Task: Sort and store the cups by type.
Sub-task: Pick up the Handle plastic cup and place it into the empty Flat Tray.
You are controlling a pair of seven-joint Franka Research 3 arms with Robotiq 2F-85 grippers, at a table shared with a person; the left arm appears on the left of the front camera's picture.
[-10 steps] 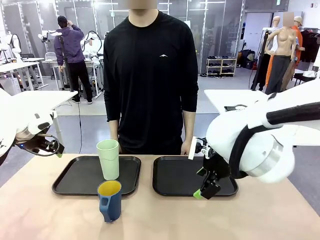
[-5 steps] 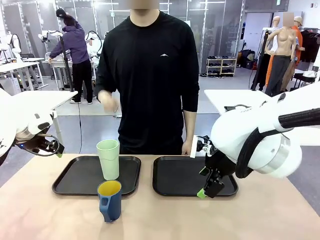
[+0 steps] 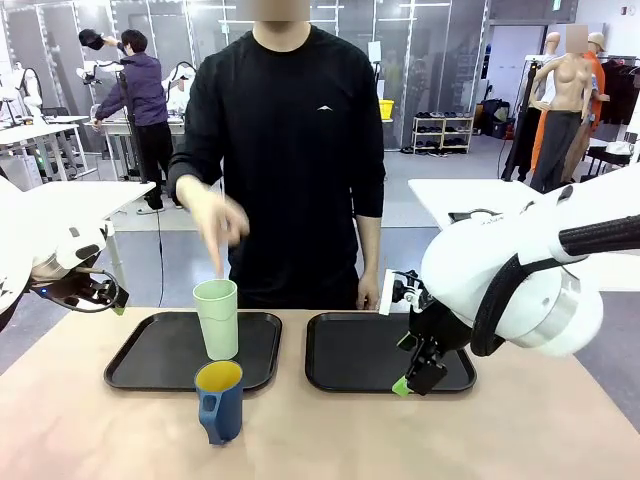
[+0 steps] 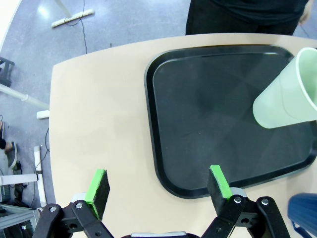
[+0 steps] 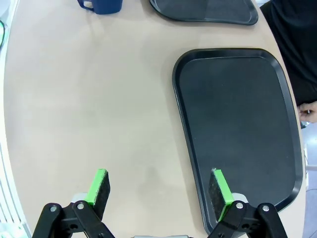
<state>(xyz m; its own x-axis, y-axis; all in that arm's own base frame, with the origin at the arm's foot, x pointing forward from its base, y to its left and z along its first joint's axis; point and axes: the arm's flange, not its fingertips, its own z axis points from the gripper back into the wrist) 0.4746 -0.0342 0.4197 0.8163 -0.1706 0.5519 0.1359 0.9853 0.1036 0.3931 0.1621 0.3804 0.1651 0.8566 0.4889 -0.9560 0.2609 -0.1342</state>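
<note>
Cups are what this job is about — one tall green cup [image 3: 217, 318] and one short blue mug [image 3: 219, 402] with a yellow inside. The green cup stands upright on the left tray [image 3: 150, 355], close to its right end. The blue mug stands on the desk [image 3: 330, 440], just in front of that tray, with its handle turned toward the robot's side. The right tray [image 3: 345, 360] has no cup on it.

The robot's left hand [image 4: 158, 183] hangs up high by the left end of the desk. Its green pads [image 4: 100, 184] are wide apart and it holds nothing. The robot's right hand [image 5: 159, 187] hangs over the near corner of the right tray. It is spread wide too, with nothing in it.

The person's hand [image 3: 215, 222] is above the green cup, with fingers pointing down at it. It looks blurry, so I cannot tell if it touches the cup.

I think the sorting has hardly begun, and the mug likely belongs on the other tray. What could go wrong? The mug and the green cup are near each other, so a hand that reaches for the mug could bump the tall cup — and tall, light cups tip over easily. A robot arm could also hit the person's hand if both go for the same cup.
</note>
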